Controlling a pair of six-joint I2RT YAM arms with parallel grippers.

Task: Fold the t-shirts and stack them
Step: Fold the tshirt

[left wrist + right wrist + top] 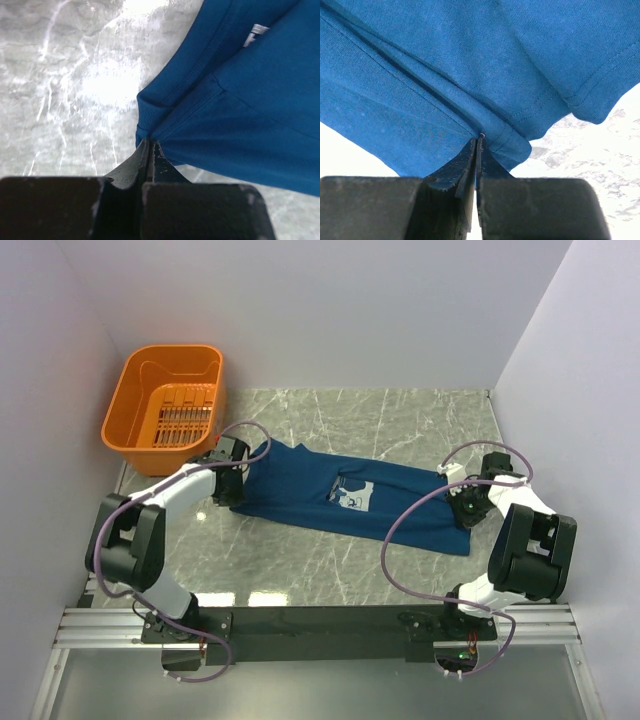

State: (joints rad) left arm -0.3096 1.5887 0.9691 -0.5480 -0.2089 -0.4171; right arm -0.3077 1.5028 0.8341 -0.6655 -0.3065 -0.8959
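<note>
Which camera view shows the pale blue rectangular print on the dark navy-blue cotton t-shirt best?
The top external view: a good part of the pale blue rectangular print shows on the dark navy-blue cotton t-shirt. The left wrist view catches only a pale corner of it; the right wrist view shows only blue fabric.

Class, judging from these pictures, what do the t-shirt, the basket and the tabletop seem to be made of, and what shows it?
T-shirt: soft matte knit, likely cotton; fine texture, stitched hems, limp folds. Basket: apparently moulded plastic, smooth orange, slotted floor. Tabletop: glossy grey with white veins, marble or a printed imitation.
</note>
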